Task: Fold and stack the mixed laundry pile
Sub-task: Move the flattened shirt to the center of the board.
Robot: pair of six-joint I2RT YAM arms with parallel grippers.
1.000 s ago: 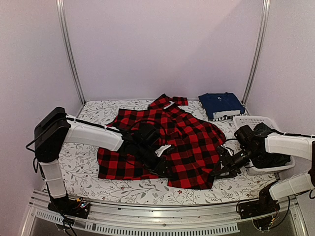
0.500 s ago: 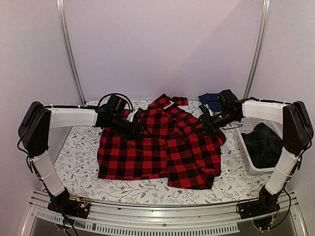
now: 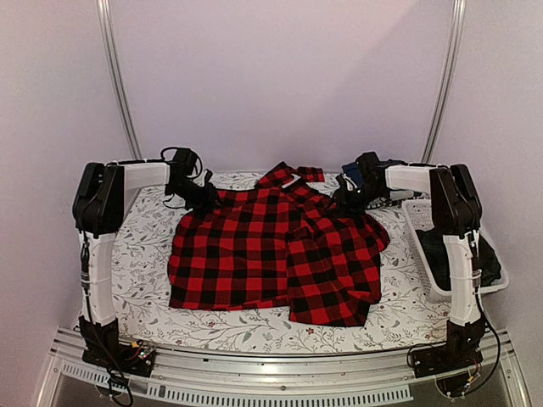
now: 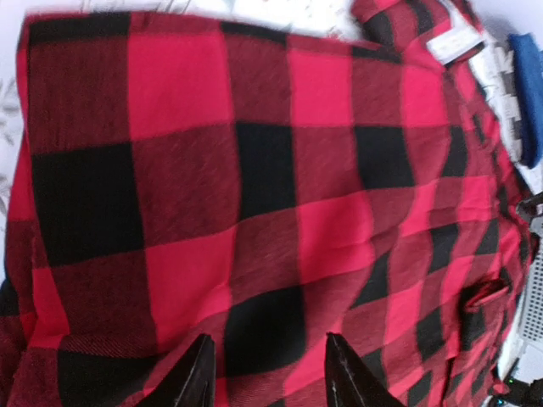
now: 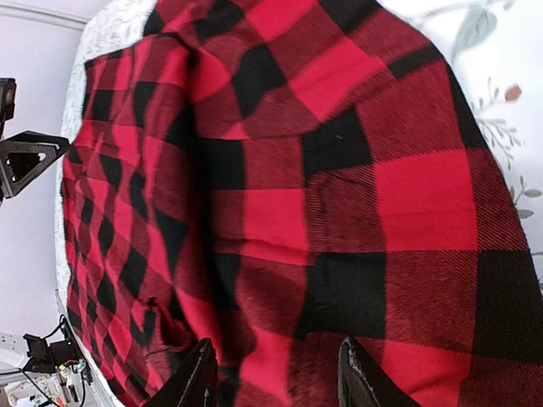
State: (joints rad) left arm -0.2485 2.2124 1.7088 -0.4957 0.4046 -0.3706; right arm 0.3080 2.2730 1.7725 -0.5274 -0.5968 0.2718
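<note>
Flannel shirt (image 3: 271,254) lay flat just left of the basket (image 3: 422,250), collar at the far side. Left gripper (image 4: 267,365) and right gripper (image 5: 276,373): jaws half-parted, nothing held, over its far corners, right one nearer the basket. Cloth extended nearward from both.

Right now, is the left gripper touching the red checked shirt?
Cannot tell. In the left wrist view the left gripper hangs open over the red checked shirt; no contact or gap shows plainly.
</note>
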